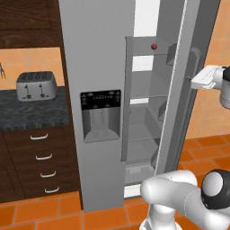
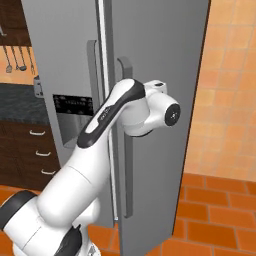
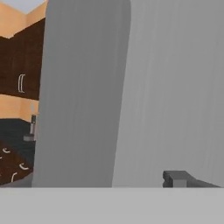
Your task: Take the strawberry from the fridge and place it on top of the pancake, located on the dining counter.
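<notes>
Kitchen, arm (image 2: 107, 117) raised against fridge (image 1: 96, 67) door

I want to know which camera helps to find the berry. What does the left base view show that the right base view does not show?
Left base view alone: the open fridge interior with its shelves, the strawberry high up on an inside shelf, and a toaster on the dark counter. Right base view alone: hanging utensils at upper left, and the arm's hand end pressed against the door handle. Both: the fridge with its dispenser panel, the drawers and the orange floor.
</notes>
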